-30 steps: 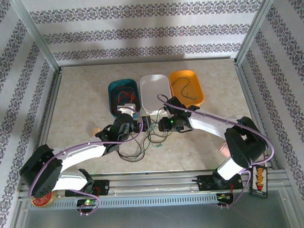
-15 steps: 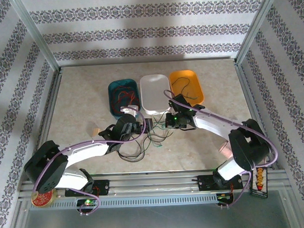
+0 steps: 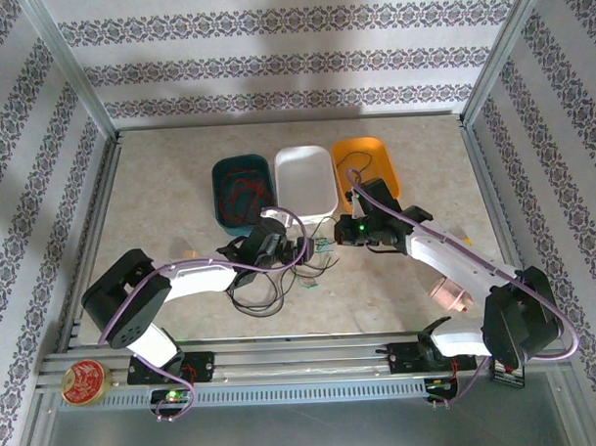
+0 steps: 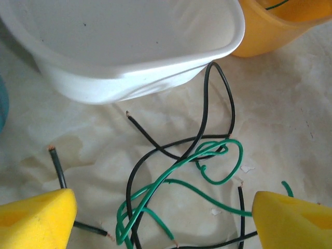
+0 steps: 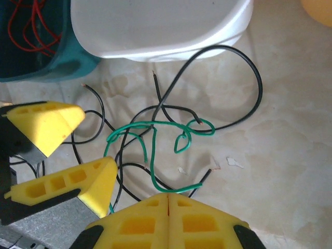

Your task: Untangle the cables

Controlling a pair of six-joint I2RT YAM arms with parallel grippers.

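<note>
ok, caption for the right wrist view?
Right gripper, shut, near tangled green cable and black cable by the white tray.

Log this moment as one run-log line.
green and black cables: tangled beside white tray | left end effector: open above them | right end effector: shut, hold unclear

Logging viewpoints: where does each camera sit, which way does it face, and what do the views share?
Top external: above and behind the robot, looking down on the table; left arm and right arm show.
Left wrist: on the left arm, looking down at green and black cables before the white tray; left gripper open.
Right wrist: looking down on the same cables; right gripper shut.
Shared: cables, white tray.
</note>
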